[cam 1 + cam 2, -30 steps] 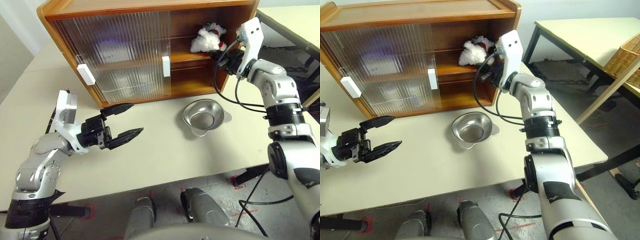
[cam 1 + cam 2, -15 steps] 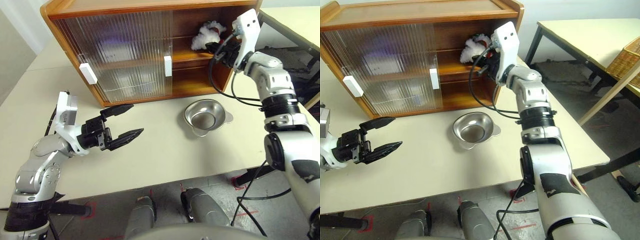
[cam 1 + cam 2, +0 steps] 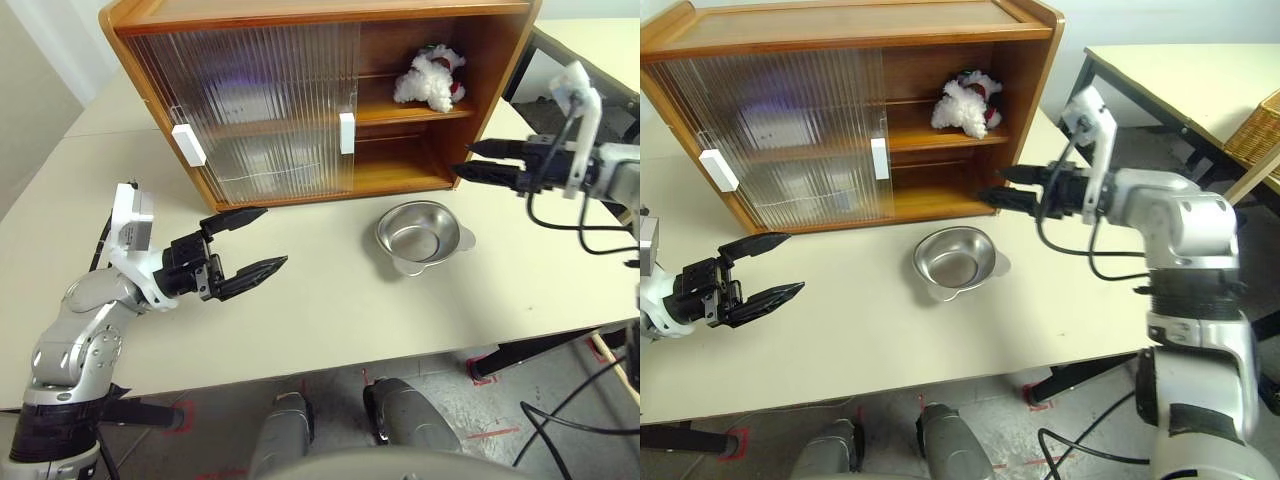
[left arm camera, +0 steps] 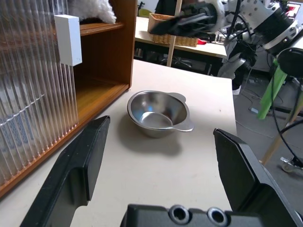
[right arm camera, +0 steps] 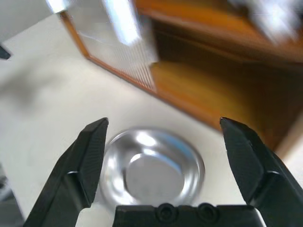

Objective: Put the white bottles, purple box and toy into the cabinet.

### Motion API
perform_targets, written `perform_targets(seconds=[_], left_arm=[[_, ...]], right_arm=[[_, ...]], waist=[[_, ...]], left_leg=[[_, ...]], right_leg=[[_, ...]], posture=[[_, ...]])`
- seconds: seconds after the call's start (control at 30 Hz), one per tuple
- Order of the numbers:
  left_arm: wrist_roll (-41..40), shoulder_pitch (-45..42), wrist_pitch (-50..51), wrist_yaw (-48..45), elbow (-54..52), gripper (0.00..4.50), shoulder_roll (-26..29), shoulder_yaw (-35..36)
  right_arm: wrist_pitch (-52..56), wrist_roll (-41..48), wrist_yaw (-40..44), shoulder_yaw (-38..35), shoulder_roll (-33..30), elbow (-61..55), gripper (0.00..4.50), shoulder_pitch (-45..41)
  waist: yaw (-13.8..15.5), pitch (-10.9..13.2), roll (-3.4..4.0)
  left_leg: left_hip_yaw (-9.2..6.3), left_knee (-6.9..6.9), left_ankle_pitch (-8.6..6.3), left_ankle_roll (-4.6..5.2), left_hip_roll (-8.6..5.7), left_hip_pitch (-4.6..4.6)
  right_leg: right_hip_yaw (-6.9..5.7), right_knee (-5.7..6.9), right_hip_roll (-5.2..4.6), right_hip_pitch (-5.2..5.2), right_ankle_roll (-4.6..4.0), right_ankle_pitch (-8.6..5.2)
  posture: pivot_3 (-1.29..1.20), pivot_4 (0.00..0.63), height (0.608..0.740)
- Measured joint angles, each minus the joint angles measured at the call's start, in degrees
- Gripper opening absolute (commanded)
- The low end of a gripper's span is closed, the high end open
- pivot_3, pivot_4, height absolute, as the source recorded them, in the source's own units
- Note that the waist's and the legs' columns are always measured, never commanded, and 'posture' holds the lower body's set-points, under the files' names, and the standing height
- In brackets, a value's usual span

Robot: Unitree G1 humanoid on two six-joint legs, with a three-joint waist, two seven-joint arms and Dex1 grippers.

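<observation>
Now my right gripper [image 3: 992, 187] hangs spread and empty outside the cabinet [image 3: 870, 30]; the toy [image 3: 965, 101] lies on the upper shelf, above and beyond my fingertips; I'd pull clear level, keeping off the bowl [image 3: 956, 262] below; my left gripper [image 3: 248, 245] waits open.

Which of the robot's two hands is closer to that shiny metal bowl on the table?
The right end effector hovers just above and behind the shiny steel bowl. The left end effector hangs far off across the table.
</observation>
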Motion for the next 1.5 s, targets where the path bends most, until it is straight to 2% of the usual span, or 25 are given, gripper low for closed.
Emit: perform_targets(seconds=[0.17,0.27,0.33,0.63,0.97,1.3,1.4,1.5], left_arm=[[0.30,0.40,-0.52,-0.90,0.13,4.50,0.17,-0.04],[0.70,0.64,-0.80,-1.38,0.31,4.50,0.19,-0.05],[0.77,0.57,-1.40,-1.89,0.31,4.50,0.15,-0.05],[0.74,0.57,-1.83,-2.80,0.31,4.50,0.06,-0.05],[1.26,-0.20,-2.20,-2.83,1.14,4.50,0.18,-0.05],[1.36,-0.29,-2.41,-2.85,1.16,4.50,0.34,-0.04],[1.40,-0.29,-2.66,-2.84,1.16,4.50,0.37,-0.02],[1.42,-0.29,-2.82,-2.82,1.16,4.50,0.39,-0.02]], right_arm=[[15.84,1.14,-5.53,-3.05,-5.25,2.21,4.47,4.46],[25.94,3.56,-7.60,-4.72,-3.51,4.50,4.47,6.42],[28.57,4.36,-9.62,-7.07,-1.62,5.52,4.47,7.03],[31.87,5.01,-15.69,-11.25,1.64,6.06,4.47,9.33],[33.19,7.34,-16.53,-11.29,3.93,4.24,4.47,10.78],[30.03,7.64,-17.86,-10.41,8.19,3.79,4.47,11.57],[29.10,7.65,-17.92,-10.08,8.82,3.80,3.86,11.58],[28.05,7.66,-18.33,-10.08,9.73,3.91,2.81,11.58]], waist=[[0.15,0.03,-0.02],[-0.04,0.07,0.04],[-0.28,0.09,0.08],[-0.04,0.13,0.11],[-0.03,0.12,0.11],[0.01,0.10,0.11],[0.04,0.10,0.10],[0.04,0.09,0.10]], left_leg=[[-0.10,-0.08,-0.07,-0.11,0.01,-0.03],[-0.01,-0.17,-0.10,-0.16,-0.01,-0.06],[0.01,-0.20,-0.12,-0.18,-0.01,-0.06],[-0.06,-0.28,-0.27,-0.12,-0.01,-0.10],[-0.06,-0.28,-0.33,-0.11,-0.02,-0.10],[-0.07,-0.28,-0.33,-0.10,-0.02,-0.09],[-0.07,-0.28,-0.33,-0.10,-0.02,-0.09],[-0.07,-0.27,-0.33,-0.10,-0.02,-0.09]], right_leg=[[-0.03,0.00,0.00,0.00,0.03,-0.09],[0.04,-0.01,0.00,-0.10,0.06,-0.16],[0.05,-0.01,0.01,-0.12,0.08,-0.21],[0.07,-0.01,0.01,-0.13,0.12,-0.41],[0.07,-0.01,0.02,-0.13,0.13,-0.48],[0.06,0.00,0.03,-0.12,0.15,-0.46],[0.06,0.00,0.03,-0.12,0.15,-0.46],[0.06,0.00,0.03,-0.11,0.17,-0.45]], posture=[[-0.23,0.125,0.740],[-0.23,0.127,0.740],[-0.23,0.127,0.740],[-0.23,0.120,0.740],[-0.23,0.106,0.740],[-0.22,0.100,0.740],[-0.22,0.098,0.740],[-0.22,0.097,0.740]])
